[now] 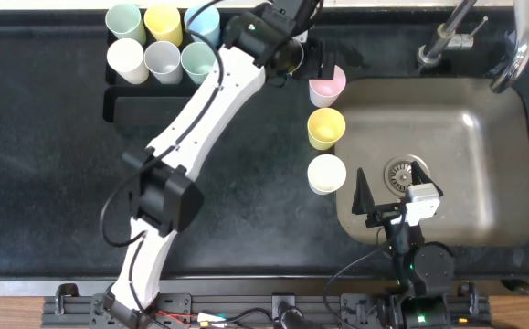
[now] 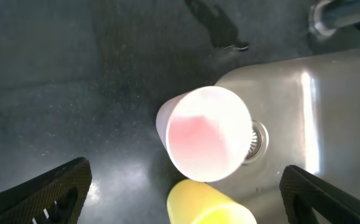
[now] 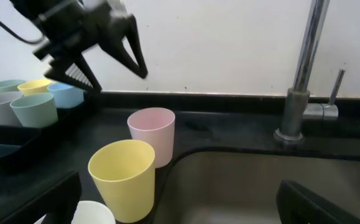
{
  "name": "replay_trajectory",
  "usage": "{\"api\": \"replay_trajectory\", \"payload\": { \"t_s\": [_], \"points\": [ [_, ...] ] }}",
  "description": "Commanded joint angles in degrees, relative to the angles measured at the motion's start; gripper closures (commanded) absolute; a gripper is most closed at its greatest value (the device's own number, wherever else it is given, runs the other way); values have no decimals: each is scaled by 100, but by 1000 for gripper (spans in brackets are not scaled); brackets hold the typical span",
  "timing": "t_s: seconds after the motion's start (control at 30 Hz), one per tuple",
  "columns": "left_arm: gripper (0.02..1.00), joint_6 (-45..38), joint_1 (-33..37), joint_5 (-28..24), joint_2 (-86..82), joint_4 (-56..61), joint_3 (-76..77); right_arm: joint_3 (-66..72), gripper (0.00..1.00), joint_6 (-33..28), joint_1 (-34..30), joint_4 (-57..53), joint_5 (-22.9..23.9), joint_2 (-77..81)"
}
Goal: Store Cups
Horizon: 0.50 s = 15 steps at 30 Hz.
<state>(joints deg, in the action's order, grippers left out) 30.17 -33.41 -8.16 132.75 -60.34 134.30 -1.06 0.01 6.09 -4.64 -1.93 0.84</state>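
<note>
Three cups stand in a row on the dark counter along the sink's left rim: a pink cup [image 1: 326,87] [image 2: 204,134] [image 3: 152,134], a yellow cup [image 1: 326,128] [image 2: 211,205] [image 3: 122,177] and a white cup [image 1: 326,174] [image 3: 92,214]. My left gripper [image 1: 317,62] [image 2: 184,171] [image 3: 114,68] hangs open above the pink cup, holding nothing and not touching it. My right gripper [image 1: 392,178] [image 3: 180,199] is open and empty, low over the sink's near left part, facing the cup row.
A black tray [image 1: 145,100] at the back left holds several pastel cups [image 1: 163,46] [image 3: 33,102]. The steel sink [image 1: 465,119] fills the right side, with a faucet [image 1: 451,32] [image 3: 307,68] behind it. The left arm [image 1: 209,110] crosses the counter diagonally.
</note>
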Motion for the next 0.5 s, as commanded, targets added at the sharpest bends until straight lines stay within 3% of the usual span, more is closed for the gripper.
{"api": "replay_trajectory", "payload": {
  "t_s": [0.03,0.37,0.5],
  "points": [
    [18,234,-63,122,256,-90,210,79,5,44,-11,28,48,-63],
    [31,304,-85,354,813,85,409,79,5,44,-11,31,48,-63],
    [161,334,-107,428,986,317,549,79,5,44,-11,31,48,-63]
  ]
}}
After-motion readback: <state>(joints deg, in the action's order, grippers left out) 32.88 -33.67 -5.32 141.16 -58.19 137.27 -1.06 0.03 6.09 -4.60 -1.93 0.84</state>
